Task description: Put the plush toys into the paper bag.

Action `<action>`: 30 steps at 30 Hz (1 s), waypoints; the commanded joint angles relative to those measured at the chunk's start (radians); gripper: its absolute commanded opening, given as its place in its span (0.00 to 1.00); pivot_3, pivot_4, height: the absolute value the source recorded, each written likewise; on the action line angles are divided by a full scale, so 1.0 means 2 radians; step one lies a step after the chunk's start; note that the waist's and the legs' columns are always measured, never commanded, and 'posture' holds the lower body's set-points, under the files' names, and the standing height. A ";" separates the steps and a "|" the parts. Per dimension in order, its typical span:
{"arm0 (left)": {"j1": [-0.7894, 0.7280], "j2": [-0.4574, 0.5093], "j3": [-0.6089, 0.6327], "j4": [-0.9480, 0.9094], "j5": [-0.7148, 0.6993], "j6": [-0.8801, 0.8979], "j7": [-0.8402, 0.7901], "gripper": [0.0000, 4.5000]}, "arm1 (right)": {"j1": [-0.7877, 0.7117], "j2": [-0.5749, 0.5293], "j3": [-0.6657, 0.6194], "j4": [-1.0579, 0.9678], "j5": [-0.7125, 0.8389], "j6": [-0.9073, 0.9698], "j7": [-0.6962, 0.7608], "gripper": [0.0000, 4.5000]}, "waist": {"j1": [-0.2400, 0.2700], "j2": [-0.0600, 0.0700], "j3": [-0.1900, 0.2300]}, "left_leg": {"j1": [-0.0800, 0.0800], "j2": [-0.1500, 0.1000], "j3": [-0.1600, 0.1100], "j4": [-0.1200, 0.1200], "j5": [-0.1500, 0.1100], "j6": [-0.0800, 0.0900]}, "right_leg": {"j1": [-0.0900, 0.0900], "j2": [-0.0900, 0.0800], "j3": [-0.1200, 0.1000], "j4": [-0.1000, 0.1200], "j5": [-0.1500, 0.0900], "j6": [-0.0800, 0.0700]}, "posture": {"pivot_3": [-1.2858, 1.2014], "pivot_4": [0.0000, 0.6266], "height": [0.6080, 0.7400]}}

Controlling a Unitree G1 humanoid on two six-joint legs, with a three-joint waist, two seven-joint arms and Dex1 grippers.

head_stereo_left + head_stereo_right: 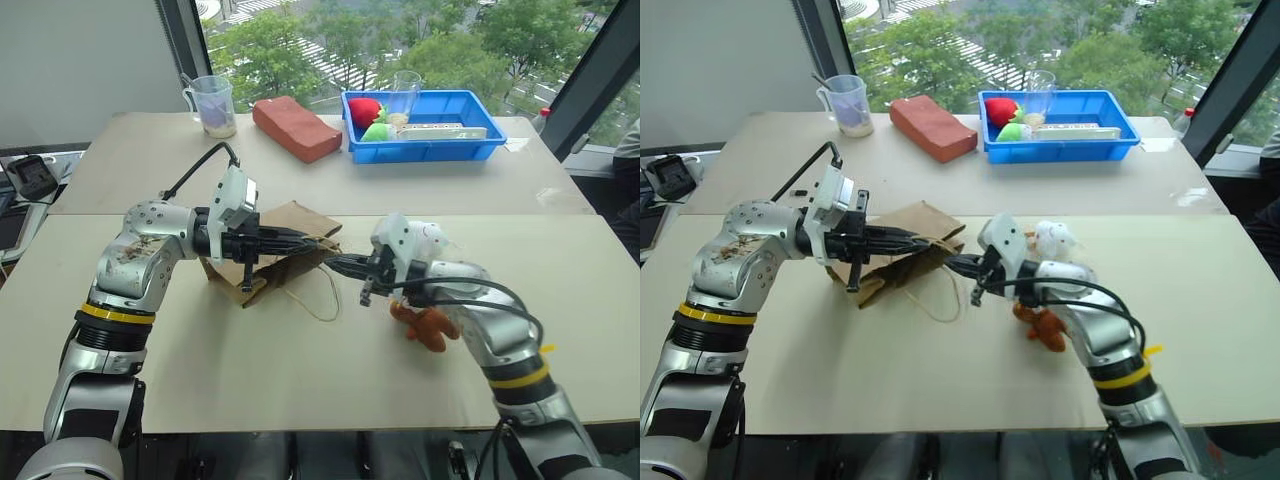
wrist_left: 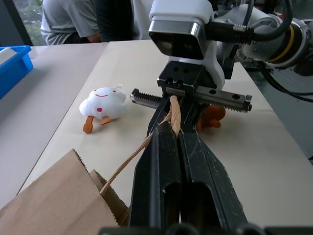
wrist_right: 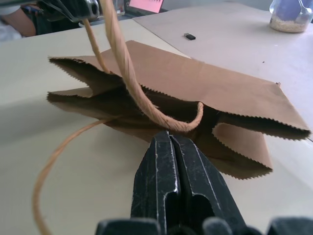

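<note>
Head views: your left gripper [image 1: 318, 240] is clamped on the upper cord handle [image 2: 172, 113] of the paper bag [image 1: 280, 232], which lies on its side, mouth toward your right gripper [image 1: 340, 264]. Left wrist view: white toy [image 2: 102, 103] and brown toy [image 2: 211, 116] lie beyond that mouth, nearer your right arm. Right wrist view: right fingers pressed together, apparently empty, just before the open mouth.
</note>
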 commanded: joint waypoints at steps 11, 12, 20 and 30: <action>-0.030 -0.025 0.041 -0.006 -0.005 -0.006 0.062 0.00 | -0.058 0.141 0.011 0.199 -0.072 -0.117 -0.067 0.01 | -0.004 0.000 0.000 | 0.001 0.000 -0.001 -0.002 0.001 -0.002 | -0.001 0.000 0.000 0.002 0.000 0.000 | 0.52 0.24 1.00; -0.032 -0.026 0.043 -0.007 -0.005 -0.004 0.067 0.00 | -0.059 0.144 0.015 0.209 -0.079 -0.119 -0.067 0.01 | -0.004 0.000 0.000 | 0.001 0.000 -0.001 -0.002 0.001 -0.003 | -0.001 0.000 0.000 0.002 0.000 0.000 | 0.52 0.24 1.00; -0.034 -0.018 0.055 -0.005 0.003 -0.010 0.098 0.00 | -0.063 0.152 0.035 0.259 -0.117 -0.100 -0.066 0.01 | -0.009 0.000 0.000 | 0.001 0.000 -0.001 -0.002 0.002 -0.003 | -0.001 0.000 0.000 0.002 0.000 0.000 | 0.52 0.24 1.00; -0.095 -0.028 0.110 0.039 0.031 -0.064 0.206 0.00 | -0.085 0.151 0.025 0.300 -0.161 -0.100 -0.127 0.01 | -0.012 0.000 0.000 | 0.001 0.000 -0.001 -0.002 0.002 -0.003 | -0.001 0.000 0.000 0.002 0.000 0.000 | 0.52 0.24 1.00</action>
